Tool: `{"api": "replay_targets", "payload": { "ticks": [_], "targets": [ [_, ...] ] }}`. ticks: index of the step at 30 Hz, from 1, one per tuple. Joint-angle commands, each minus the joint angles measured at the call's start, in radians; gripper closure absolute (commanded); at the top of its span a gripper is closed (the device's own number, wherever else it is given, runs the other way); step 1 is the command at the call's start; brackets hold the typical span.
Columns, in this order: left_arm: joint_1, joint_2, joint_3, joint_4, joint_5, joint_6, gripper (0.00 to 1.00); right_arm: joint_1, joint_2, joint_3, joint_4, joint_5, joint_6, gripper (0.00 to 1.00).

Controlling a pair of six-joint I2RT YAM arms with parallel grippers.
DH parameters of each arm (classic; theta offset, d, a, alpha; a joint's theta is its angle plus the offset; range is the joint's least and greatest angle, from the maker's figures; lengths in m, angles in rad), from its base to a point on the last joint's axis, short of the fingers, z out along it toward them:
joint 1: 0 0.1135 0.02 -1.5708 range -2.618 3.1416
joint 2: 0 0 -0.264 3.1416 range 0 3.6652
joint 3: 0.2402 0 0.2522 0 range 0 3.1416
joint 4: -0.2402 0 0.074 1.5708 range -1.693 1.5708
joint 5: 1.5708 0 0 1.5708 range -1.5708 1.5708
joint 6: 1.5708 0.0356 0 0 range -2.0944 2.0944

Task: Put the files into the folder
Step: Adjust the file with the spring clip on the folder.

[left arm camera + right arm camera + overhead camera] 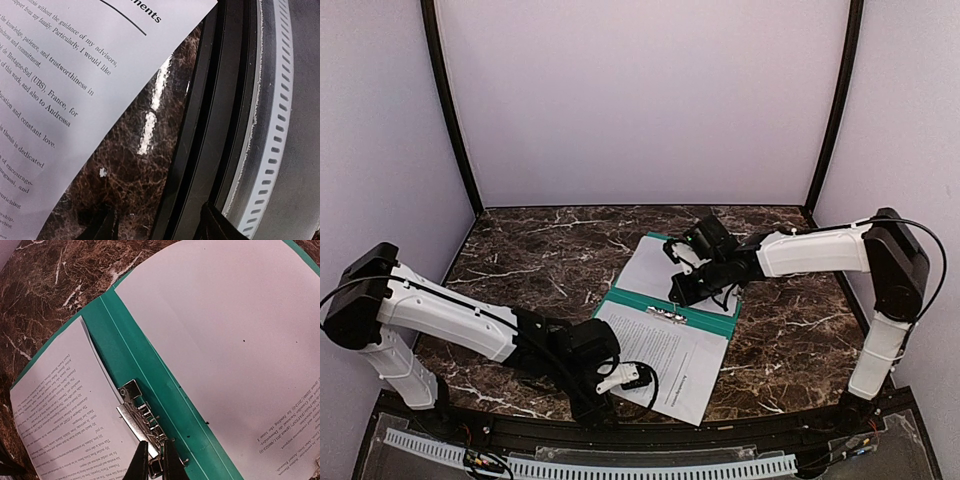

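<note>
Now at the clip (137, 407)

Pinching the clip's end with right fingers (141, 462), pressed nearly together, over the folder (150, 355) lying open on the bench (135, 165). Holding left fingers (217, 227) spread and empty at the bench's front edge, beside the near sheet (60, 100). Resting one sheet per flap, far sheet (225, 340) beyond the clip.

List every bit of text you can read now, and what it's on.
Near sheet, left wrist view:
"ments" (heading, cut off)
"without the guidance of my advisors,"
"Particularly, I would like"
"de Bretagne-Sud (UBS), France, for"
"and constant love."
Far sheet, and the near one in the right wrist view: print too small to read.
Folder, clip: no text.
</note>
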Motion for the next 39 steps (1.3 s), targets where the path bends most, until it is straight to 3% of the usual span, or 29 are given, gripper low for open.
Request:
{"api": "replay_targets", "payload": {
  "ticks": [1,39],
  "targets": [
    [-0.005,0.031,0.042,-0.037,0.009,0.037,0.44,0.007,-0.034,-0.022,-0.001,0.019,0.002,0.96],
    [-0.005,0.068,0.038,-0.037,-0.053,0.038,0.45,0.005,-0.065,-0.089,-0.020,0.056,0.043,0.97]
  ]
}}
